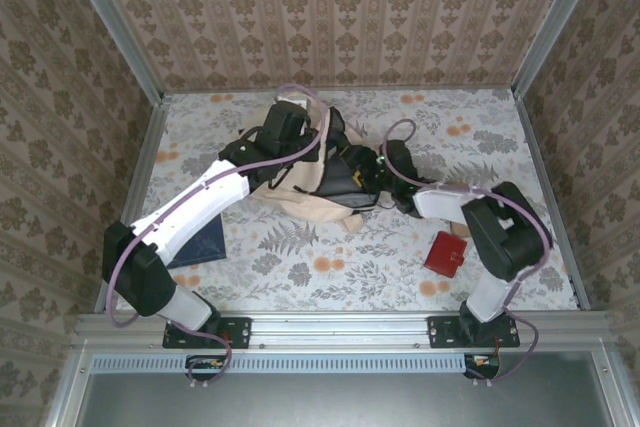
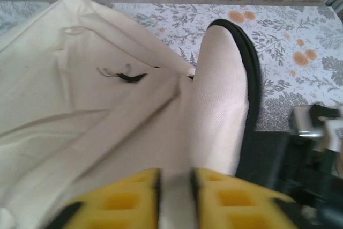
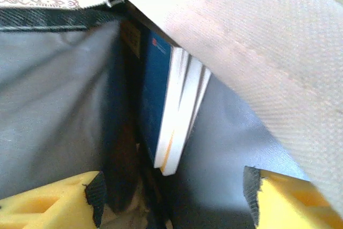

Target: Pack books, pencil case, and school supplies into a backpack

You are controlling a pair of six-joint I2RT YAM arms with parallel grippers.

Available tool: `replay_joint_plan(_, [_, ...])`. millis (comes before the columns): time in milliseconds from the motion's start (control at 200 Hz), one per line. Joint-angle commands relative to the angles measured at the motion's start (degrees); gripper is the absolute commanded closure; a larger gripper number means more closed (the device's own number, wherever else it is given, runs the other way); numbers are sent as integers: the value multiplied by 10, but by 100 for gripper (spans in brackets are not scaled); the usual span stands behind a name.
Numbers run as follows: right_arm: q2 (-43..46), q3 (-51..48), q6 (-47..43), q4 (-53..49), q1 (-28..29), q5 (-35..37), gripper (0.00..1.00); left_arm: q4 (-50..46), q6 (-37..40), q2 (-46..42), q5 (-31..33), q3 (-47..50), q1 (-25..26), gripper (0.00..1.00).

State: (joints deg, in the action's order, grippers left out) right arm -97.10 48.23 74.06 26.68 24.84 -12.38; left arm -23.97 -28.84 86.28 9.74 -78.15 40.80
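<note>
Jaws over floral table [image 1: 330, 269] (papered walls [image 1: 340, 17])

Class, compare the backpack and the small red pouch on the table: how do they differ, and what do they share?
Colour: the backpack is cream-beige, the red pouch bright red. Size: the backpack is far larger than the pouch. Place: the backpack lies mid-table, the pouch nearer the front edge, on the right. Both rest on the floral table.

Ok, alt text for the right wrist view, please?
A blue-covered book with white page edges stands on edge inside the cream-beige fabric backpack, between its grey lining walls. Below it, the right gripper is open, yellow fingers spread wide, holding nothing.
</note>
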Motion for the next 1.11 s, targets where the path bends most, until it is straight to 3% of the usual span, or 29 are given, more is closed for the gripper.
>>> replay_joint_plan(0, [98, -23, -64, -145, -36, 35, 21, -33, -43, -19, -33, 29, -29, 45])
replay_joint_plan(85, [160, -23, -114, -270, -53, 101, 13, -44, -60, -42, -43, 78, -64, 27])
replay_joint_plan(155, [204, -23, -149, -322, -70, 118, 10, -59, -75, -66, -45, 120, -98, 19])
replay_joint_plan(395, [265, -11, -216, -384, -82, 114, 10, -108, -112, -159, -54, 271, -246, 12])
replay_joint_plan(570, [270, -10, -210, -350, -87, 40, 10, -121, -115, -224, -72, 337, -311, 12])
replay_joint_plan(630, [268, 4, -184, -388, -89, 55, 17, -123, -116, -237, -79, 348, -322, 12])
replay_joint_plan(735, [262, 38, -162, -489, -96, 122, 31, -109, -111, -248, -107, 353, -325, 14])
replay_joint_plan(880, [283, 33, -168, -520, -112, 146, 51, -67, -105, -248, -161, 345, -307, 26])
replay_joint_plan(1100, [331, 39, -189, -562, -120, 173, 67, -6, -111, -178, -166, 283, -163, 45])
